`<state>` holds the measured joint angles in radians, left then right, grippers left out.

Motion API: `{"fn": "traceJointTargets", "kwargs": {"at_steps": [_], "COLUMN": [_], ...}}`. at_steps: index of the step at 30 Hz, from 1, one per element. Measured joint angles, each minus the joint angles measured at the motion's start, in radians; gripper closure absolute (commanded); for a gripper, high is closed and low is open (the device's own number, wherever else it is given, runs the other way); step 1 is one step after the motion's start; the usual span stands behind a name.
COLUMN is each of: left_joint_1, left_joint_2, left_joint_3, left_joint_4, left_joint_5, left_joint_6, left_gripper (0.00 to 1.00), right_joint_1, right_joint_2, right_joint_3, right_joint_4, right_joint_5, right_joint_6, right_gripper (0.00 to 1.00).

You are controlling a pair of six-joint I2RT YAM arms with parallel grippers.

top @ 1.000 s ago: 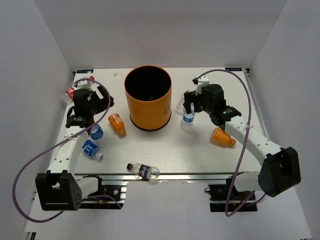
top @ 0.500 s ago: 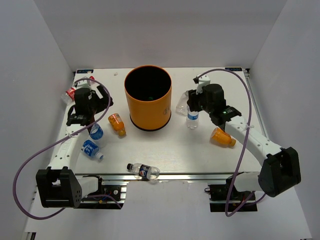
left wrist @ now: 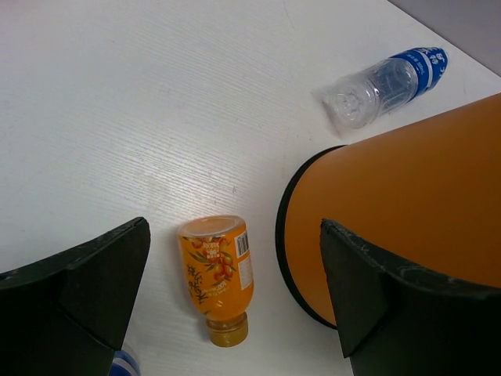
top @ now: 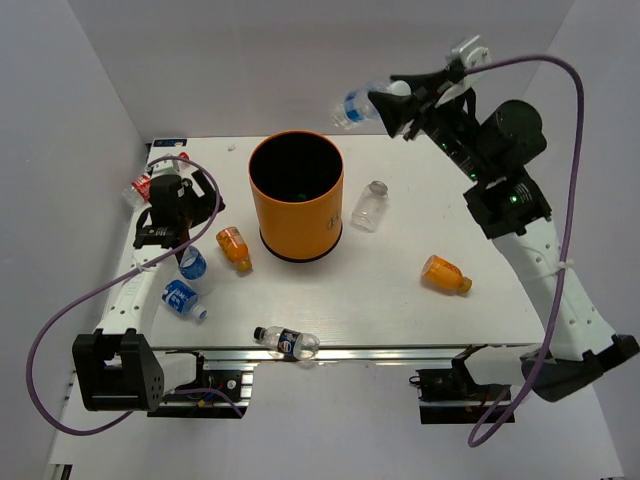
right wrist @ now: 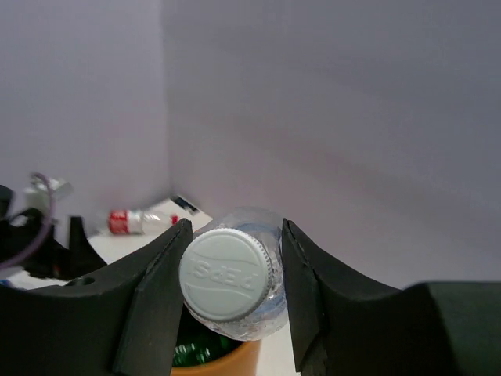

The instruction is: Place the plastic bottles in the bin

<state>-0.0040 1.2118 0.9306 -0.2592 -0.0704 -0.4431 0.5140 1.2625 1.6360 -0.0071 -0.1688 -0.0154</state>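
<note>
The right gripper point(top: 392, 106) has left the worktop point(top: 340, 290) beside the bin point(top: 300, 228) and risen high. Its fingers point(right wrist: 149, 298) are now clamped on the blue-labelled bottle point(top: 356, 107). A second ago that bottle stood upright on the worktop; now it hangs on its side in the air past the bin's far right rim. The capped clear bottle point(top: 370, 208), half hidden behind the arm before, lies in plain view.

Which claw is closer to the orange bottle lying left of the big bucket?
Left. The left gripper hangs open well above the table, to the back left of the orange bottle. The right gripper is high up past the bin's far side, shut on a blue-labelled bottle.
</note>
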Motion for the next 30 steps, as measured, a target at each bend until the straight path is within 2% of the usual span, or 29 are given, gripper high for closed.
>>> {"fn": "traceJointTargets", "kwargs": {"at_steps": [3,6,7,9,10,13,15,21,25,30], "left_joint_1": [0.0,0.0,0.0,0.0,0.0,0.0,0.0,0.0,-0.001,-0.022], "left_joint_2": [0.0,0.0,0.0,0.0,0.001,0.007,0.018,0.068,0.096,0.144], "left_joint_3": [0.0,0.0,0.0,0.0,0.001,0.005,0.016,0.082,0.119,0.218], "left_joint_4": [-0.003,-0.004,-0.004,-0.005,-0.008,-0.014,-0.029,-0.063,-0.083,-0.122], "left_joint_5": [-0.007,-0.024,-0.031,-0.044,-0.049,-0.059,-0.08,-0.112,-0.114,-0.125], "left_joint_6": [-0.003,-0.011,-0.013,-0.018,-0.02,-0.031,-0.044,-0.061,-0.067,-0.066], "left_gripper": [0.02,0.02,0.02,0.02,0.02,0.02,0.02,0.02,0.02,0.02], "right_joint_1": [0.035,0.064,0.072,0.087,0.092,0.101,0.103,0.103,0.101,0.083], "right_joint_2": [0.089,0.167,0.189,0.24,0.266,0.333,0.359,0.333,0.206,0.005], "right_joint_3": [0.116,0.129,0.117,0.087,0.077,0.066,0.066,0.056,-0.052,-0.208], "right_joint_4": [0.034,0.036,0.036,0.018,-0.002,-0.062,-0.092,-0.114,-0.086,-0.034], "right_joint_5": [-0.09,-0.144,-0.153,-0.168,-0.171,-0.176,-0.182,-0.184,-0.127,0.017], "right_joint_6": [0.002,0.006,0.006,0.008,0.008,0.006,0.0,-0.013,-0.014,-0.002], "right_gripper": [0.72,0.67,0.61,0.54,0.42,0.2,0.11,0.11,0.11,0.11]}}
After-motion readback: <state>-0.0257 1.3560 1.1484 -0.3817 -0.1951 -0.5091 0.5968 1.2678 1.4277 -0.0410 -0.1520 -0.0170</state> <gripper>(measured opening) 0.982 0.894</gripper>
